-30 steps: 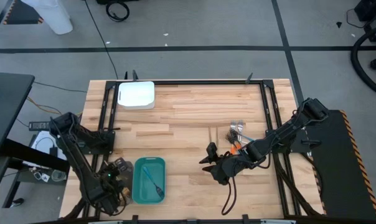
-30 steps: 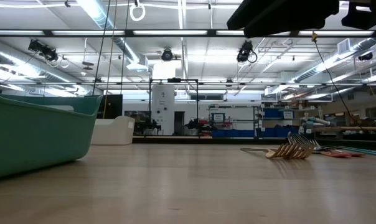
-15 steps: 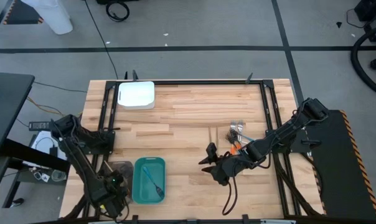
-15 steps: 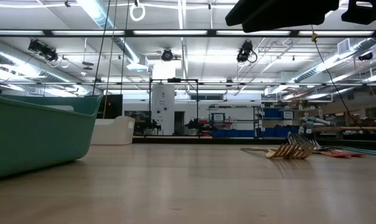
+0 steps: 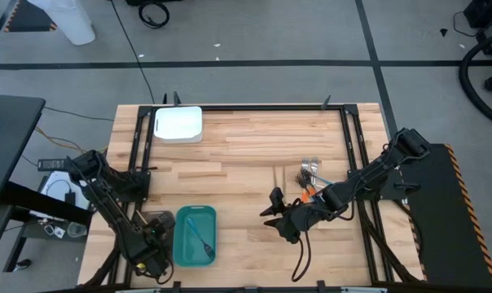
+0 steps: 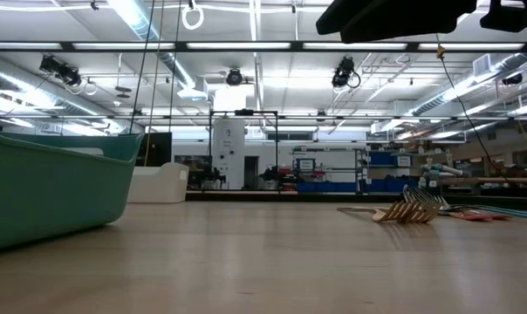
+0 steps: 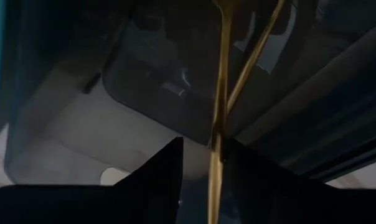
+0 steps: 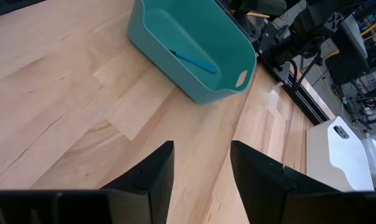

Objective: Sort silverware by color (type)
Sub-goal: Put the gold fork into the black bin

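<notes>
My left gripper hangs over the grey tray at the near left, pointing steeply down. In the left wrist view its fingers stand apart with a slim gold piece of silverware between them, above the tray's floor. A second gold strip slants off it; another piece or a reflection, I cannot tell. My right gripper waits open and empty over the table's middle. Gold, silver and orange silverware lies in a heap at the right. My left gripper has the gold piece's shaft running lengthwise between its spread fingers, close beside one finger and well clear of the other. Whether that finger touches it, I cannot tell. The fingers come from above, pointing down into the grey tray.
A teal tray with one teal-blue piece inside stands right of the grey tray. A white tray sits at the far left. Black rails run along the table's sides. Bare wood lies between the trays and the heap.
My left gripper has gone down and toward the table's near edge, over the grey tray. My right gripper has kept still.
</notes>
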You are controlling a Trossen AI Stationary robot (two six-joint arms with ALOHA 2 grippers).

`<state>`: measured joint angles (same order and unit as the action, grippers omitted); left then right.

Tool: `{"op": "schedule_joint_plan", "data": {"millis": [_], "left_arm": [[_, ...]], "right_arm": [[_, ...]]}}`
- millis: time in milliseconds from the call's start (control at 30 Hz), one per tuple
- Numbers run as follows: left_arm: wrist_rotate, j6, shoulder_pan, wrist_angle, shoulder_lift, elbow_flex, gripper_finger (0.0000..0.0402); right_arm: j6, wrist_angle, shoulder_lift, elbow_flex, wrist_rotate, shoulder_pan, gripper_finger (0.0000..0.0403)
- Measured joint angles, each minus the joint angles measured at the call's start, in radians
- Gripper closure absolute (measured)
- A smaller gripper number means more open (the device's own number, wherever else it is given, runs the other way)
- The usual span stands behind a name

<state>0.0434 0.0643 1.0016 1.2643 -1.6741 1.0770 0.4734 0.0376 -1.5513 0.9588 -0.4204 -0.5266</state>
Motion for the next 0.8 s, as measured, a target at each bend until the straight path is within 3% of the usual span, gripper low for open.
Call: {"op": "schedule_joint_plan", "data": {"millis": [200, 467, 800], "left_arm": [[-0.060, -0.024, -0.001, -0.047, 0.000, -0.053, 0.0295], [-0.062, -0.041, -0.013, -0.053, 0.000, -0.063, 0.0370], [-0.033, -0.125, -0.009, 0.007, 0.008, -0.026, 0.0370]], "right_arm": [[0.000, -0.001, 0.000, 0.000, 0.000, 0.000, 0.0235], [0.000, -0.001, 0.000, 0.000, 0.000, 0.000, 0.0235], [0.000, -0.001, 0.000, 0.000, 0.000, 0.000, 0.0235]]}}
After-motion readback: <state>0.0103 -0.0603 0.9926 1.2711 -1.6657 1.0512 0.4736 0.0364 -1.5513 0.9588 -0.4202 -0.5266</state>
